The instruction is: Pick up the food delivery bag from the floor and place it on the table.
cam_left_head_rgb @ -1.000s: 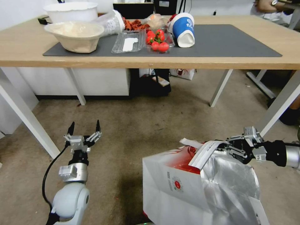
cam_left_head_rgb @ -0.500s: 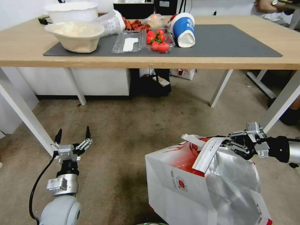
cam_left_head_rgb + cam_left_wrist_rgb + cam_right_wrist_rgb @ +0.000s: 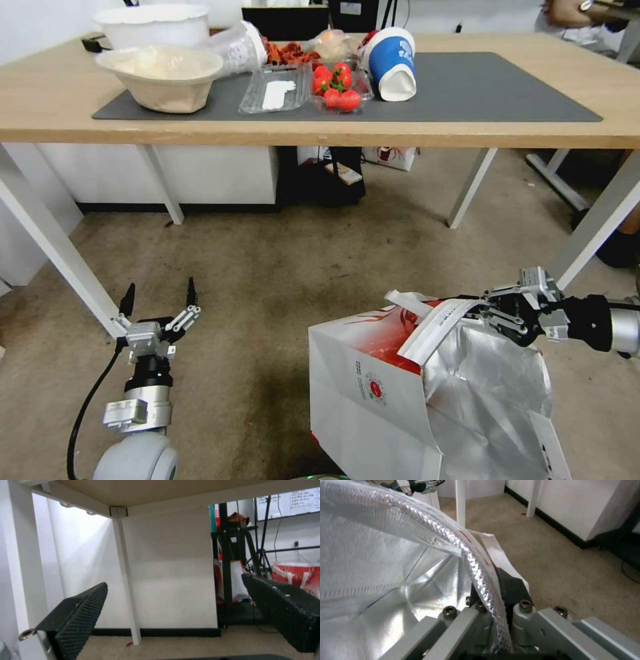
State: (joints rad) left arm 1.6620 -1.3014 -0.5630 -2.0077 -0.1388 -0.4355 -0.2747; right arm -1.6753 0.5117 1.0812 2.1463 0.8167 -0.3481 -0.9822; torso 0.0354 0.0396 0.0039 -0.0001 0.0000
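I have the right gripper (image 3: 481,308) clamped on a white strap of the food delivery bag (image 3: 373,393), low at near right over the floor (image 3: 267,280), while my left gripper (image 3: 159,297) hangs spread and empty at near left.

My left end effector (image 3: 159,298): two black tapered fingers (image 3: 80,616) with dotted rubber pads, silver linkage bracket, black wrist collar, silver clamp ring, rounded glossy white arm shell, black cable looping alongside. My right end effector (image 3: 492,308): grey metal linkage bars with hex-socket screws (image 3: 449,610), black fingers, black forearm section, silver cylindrical cuff.
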